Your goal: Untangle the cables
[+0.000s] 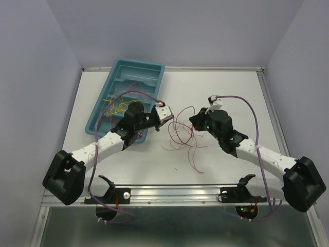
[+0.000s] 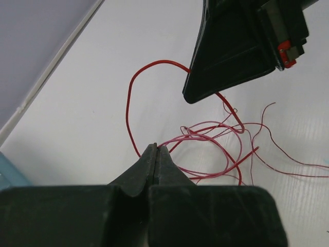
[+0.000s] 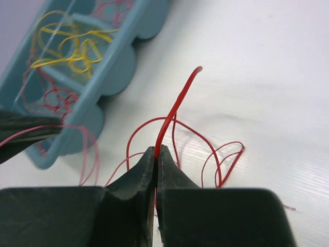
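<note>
1. The cables (image 1: 181, 135) you are working on lie mostly as a loose red tangle on the white table (image 1: 226, 87), between your two grippers.
2. Your left gripper (image 2: 156, 150) has its jaws pressed fully together. Thin pink-red strands meet right at its tips, so it looks clamped on them.
3. Your right gripper (image 3: 156, 150) is also closed tight, pinching one red strand that rises and curves away from between its tips.
4. In the left wrist view, a red loop arches from beside the left tips up to the right gripper's finger.
5. More cables, yellow and red, sit in the compartments of the blue tray (image 1: 149, 68), beside your left arm.
</note>
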Robot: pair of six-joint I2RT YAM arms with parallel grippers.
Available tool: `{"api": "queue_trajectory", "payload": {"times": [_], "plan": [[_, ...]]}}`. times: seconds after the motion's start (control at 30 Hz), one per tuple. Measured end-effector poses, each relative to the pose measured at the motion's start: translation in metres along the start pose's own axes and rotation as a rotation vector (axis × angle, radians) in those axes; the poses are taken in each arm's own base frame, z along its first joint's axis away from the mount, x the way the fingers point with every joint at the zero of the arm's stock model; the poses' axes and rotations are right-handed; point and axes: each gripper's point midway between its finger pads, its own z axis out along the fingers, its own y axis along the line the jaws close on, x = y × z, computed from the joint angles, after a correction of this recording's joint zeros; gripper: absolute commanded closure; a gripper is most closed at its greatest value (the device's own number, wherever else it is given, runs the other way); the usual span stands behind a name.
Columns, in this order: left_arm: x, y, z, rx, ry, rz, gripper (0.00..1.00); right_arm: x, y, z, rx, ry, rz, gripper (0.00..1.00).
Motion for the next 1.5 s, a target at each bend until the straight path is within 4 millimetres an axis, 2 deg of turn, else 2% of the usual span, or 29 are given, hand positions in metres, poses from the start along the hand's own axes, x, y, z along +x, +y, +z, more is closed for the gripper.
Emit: {"api": "queue_trajectory", "payload": {"times": [0.1, 0.3, 0.4, 0.53, 0.6, 0.7, 0.8, 0.9, 0.97, 1.07, 1.17, 1.2, 1.23, 1.37, 1.4, 1.5], "plan": [[-0.003, 0.004, -0.003, -0.022, -0.001, 0.002, 1.00, -0.003, -0.030, -0.001, 0.163, -0.038, 0.033, 0.99], [-0.002, 0.024, -0.009, -0.146, 0.028, -0.025, 1.00, -0.009, -0.067, -0.008, 0.352, -0.089, 0.076, 0.99], [-0.003, 0.051, -0.022, -0.296, 0.045, -0.057, 1.00, -0.010, -0.085, -0.013, 0.444, -0.112, 0.099, 0.98], [-0.022, 0.112, -0.066, -0.554, 0.005, -0.117, 1.00, -0.012, -0.108, -0.021, 0.557, -0.147, 0.136, 0.99], [-0.050, 0.154, -0.102, -0.720, -0.061, -0.142, 1.00, -0.013, -0.119, -0.026, 0.618, -0.172, 0.160, 1.00], [-0.101, 0.202, -0.142, -0.905, -0.154, -0.142, 1.00, -0.015, -0.132, -0.032, 0.682, -0.202, 0.194, 0.99], [-0.173, 0.236, -0.176, -1.018, -0.287, -0.098, 1.00, -0.016, -0.140, -0.037, 0.723, -0.226, 0.217, 0.99], [-0.222, 0.251, -0.194, -1.066, -0.375, -0.056, 1.00, -0.015, -0.142, -0.038, 0.733, -0.232, 0.225, 0.99], [-0.238, 0.260, -0.199, -1.095, -0.388, -0.045, 1.00, -0.015, -0.143, -0.039, 0.737, -0.234, 0.229, 1.00], [-0.265, 0.294, -0.209, -1.208, -0.398, -0.031, 1.00, -0.016, -0.144, -0.041, 0.743, -0.242, 0.233, 0.99], [-0.271, 0.334, -0.217, -1.313, -0.375, -0.036, 1.00, -0.016, -0.144, -0.041, 0.746, -0.241, 0.234, 1.00], [-0.270, 0.339, -0.219, -1.330, -0.367, -0.037, 1.00, -0.015, -0.144, -0.041, 0.747, -0.240, 0.233, 1.00], [-0.261, 0.350, -0.220, -1.360, -0.336, -0.039, 1.00, -0.015, -0.145, -0.041, 0.748, -0.239, 0.234, 1.00], [-0.236, 0.367, -0.226, -1.431, -0.241, -0.039, 1.00, -0.015, -0.146, -0.042, 0.752, -0.240, 0.236, 0.99], [-0.236, 0.371, -0.227, -1.445, -0.231, -0.037, 1.00, -0.015, -0.146, -0.042, 0.752, -0.240, 0.237, 0.99], [-0.252, 0.396, -0.239, -1.537, -0.254, -0.026, 1.00, -0.016, -0.146, -0.043, 0.751, -0.241, 0.237, 0.99]]}}
